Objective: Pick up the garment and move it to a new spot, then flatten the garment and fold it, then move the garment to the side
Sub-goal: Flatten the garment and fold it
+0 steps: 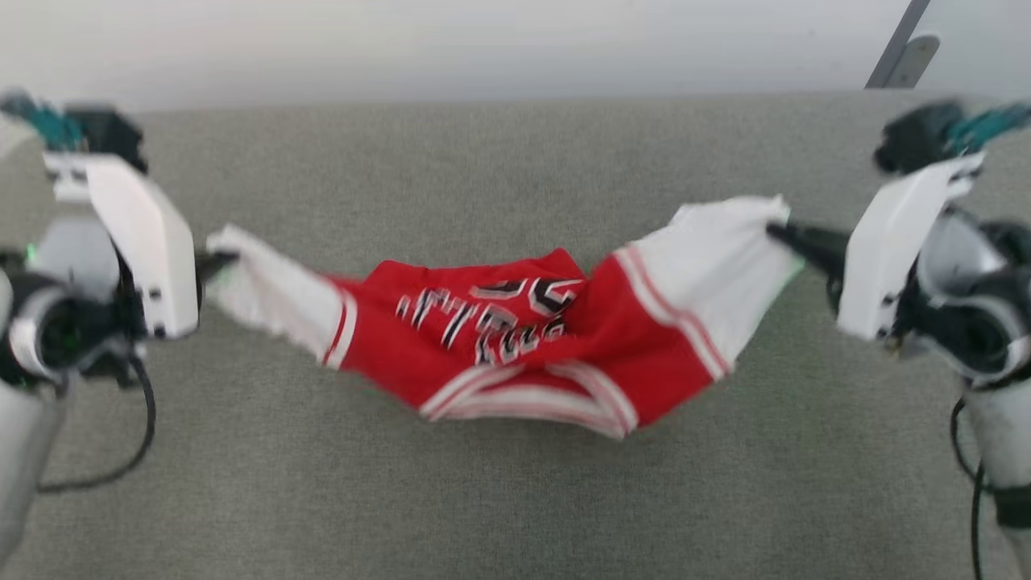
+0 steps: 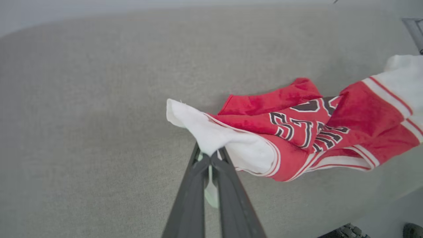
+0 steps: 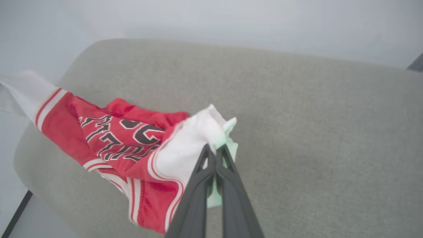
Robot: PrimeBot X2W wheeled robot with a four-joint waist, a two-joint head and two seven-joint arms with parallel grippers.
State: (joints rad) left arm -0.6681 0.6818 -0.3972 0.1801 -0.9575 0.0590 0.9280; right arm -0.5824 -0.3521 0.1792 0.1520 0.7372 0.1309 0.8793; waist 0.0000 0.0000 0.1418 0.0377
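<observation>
- Head view: judging by how things hang, the pick-up is done and the carry to a new spot seems to be under way. Laying out, flattening, folding and setting aside are all left. The garment (image 1: 515, 338) is slung like a hammock between the two claws over the grey worktop (image 1: 483, 499). The left claw (image 1: 219, 260) is pinched on the end of one white sleeve and the right claw (image 1: 780, 234) on the other. The red body sags in the middle, bunched, with its lettering creased. The picture is blurred, so I cannot tell whether the lowest fold touches the worktop.
- Left wrist view: the left claw (image 2: 210, 156) has its dark fingers drawn together at the tips, gripping white sleeve cloth. The garment (image 2: 297, 132) runs from the tips off to this view's right, red folds low over the worktop.
- Right wrist view: the right claw (image 3: 215, 150) is likewise closed narrow on the other sleeve. The garment (image 3: 125, 135) trails from its tips toward this view's left, crumpled rather than spread.
</observation>
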